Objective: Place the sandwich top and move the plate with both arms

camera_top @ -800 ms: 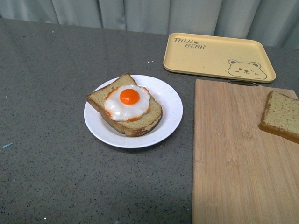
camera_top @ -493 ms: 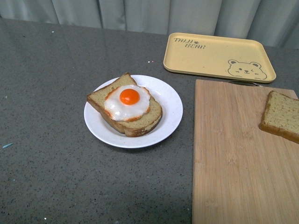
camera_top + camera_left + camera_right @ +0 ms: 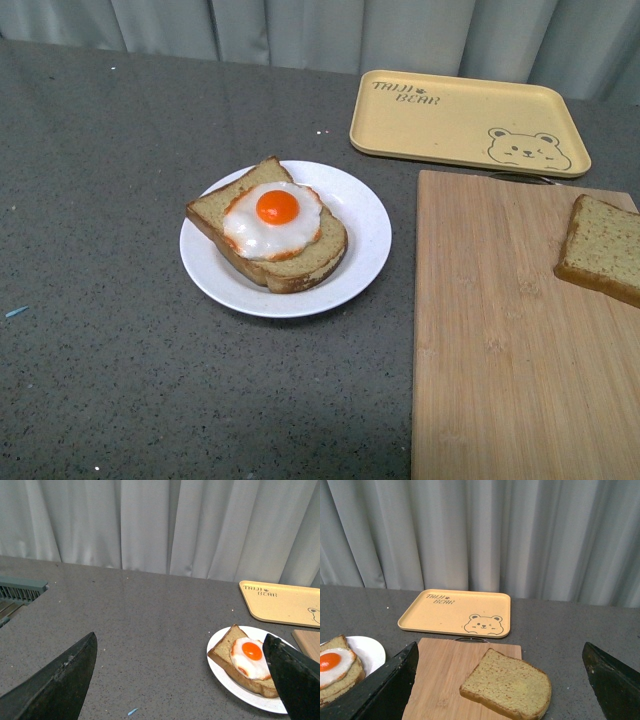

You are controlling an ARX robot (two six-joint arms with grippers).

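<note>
The sandwich top, a plain golden-brown toast slice, lies flat at the right edge of the wooden cutting board; the right wrist view shows this sandwich top too. The round white plate sits left of the board on the grey counter and carries a toast slice topped with a fried egg. Neither arm shows in the front view. My left gripper is open, above bare counter left of the plate. My right gripper is open and points level, short of the sandwich top and well above the counter, jaws wide apart.
A rectangular yellow tray with a bear drawing lies behind the board, near grey curtains. A small blue scrap lies on the counter at far left. A grey slotted rack sits at the counter's edge in the left wrist view.
</note>
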